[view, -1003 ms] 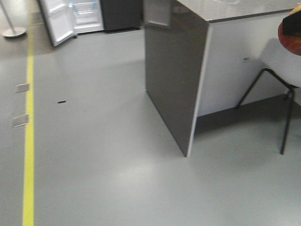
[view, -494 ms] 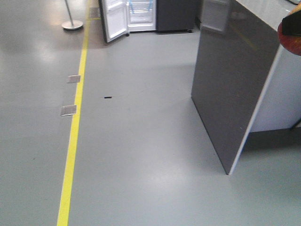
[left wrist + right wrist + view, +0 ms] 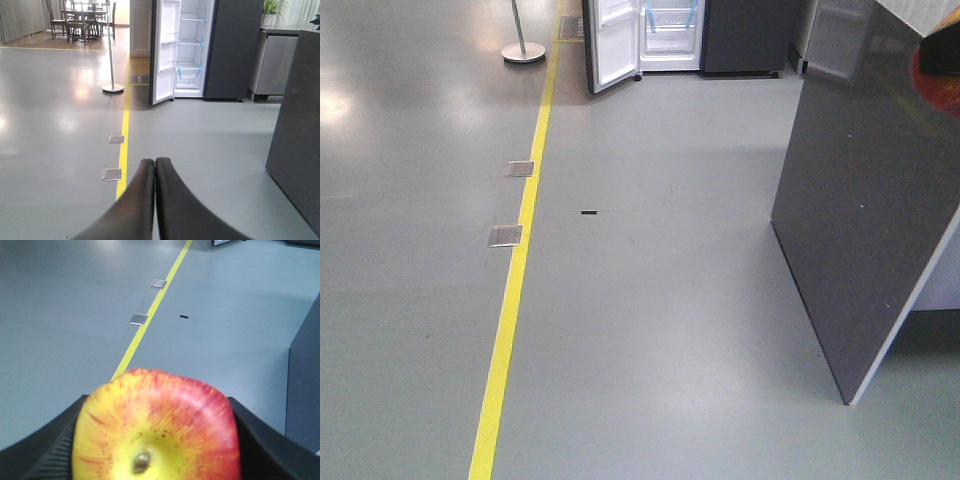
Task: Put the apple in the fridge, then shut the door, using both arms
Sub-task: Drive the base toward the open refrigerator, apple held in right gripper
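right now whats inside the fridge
White shelves with strips of blue tape, nothing visible on them; the fridge stands far off with its door open. The compartment's top is cut off, and the door bins are too small to judge.

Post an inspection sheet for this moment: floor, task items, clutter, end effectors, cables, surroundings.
Surface: grey floor, with a yellow line running toward the fridge.
Job's things: apple held in the right end effector; fridge far ahead, door open, white shelves showing.
Clutter: two metal floor plates by the line; small dark mark.
End effectors: left end effector shut, empty; right shut on the apple.
Cables: nothing seen.
Surroundings: dark counter panel at right; pole stand, dining table and plant beyond.
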{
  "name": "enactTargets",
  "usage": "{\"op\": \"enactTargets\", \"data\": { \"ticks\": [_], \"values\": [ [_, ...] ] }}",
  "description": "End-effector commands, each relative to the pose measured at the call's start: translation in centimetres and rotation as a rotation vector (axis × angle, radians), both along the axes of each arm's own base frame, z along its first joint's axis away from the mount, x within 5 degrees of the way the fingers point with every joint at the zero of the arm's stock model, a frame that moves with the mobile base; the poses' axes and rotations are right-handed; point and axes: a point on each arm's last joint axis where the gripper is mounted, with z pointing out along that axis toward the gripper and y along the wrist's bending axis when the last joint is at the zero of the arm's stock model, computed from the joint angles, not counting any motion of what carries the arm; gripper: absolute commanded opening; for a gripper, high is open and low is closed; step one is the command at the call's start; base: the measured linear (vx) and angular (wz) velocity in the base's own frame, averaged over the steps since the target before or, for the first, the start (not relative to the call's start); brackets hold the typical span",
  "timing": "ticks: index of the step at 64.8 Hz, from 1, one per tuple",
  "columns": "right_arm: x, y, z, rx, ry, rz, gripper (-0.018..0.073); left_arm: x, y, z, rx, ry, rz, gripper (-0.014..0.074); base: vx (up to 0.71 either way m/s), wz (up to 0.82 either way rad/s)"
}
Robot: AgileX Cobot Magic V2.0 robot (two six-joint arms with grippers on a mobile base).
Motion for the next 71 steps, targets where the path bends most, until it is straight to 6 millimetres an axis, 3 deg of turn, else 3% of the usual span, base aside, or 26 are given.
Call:
{"op": "enactTargets", "data": {
  "ticks": [1, 71],
  "values": [
    [-0.54, -0.02, 1.63, 0.024, -0.107, -0.015, 0.0025, -0.16, -0.06, 1.35, -0.010, -0.107, -0.008, -0.0006, 0.14, 0.11],
    [-0.54, -0.03, 1.64, 0.024, -0.107, -0.015, 0.0025, -0.16, -0.06, 1.35, -0.010, -0.107, -0.008, -0.0006, 0.16, 0.06]
  ]
}}
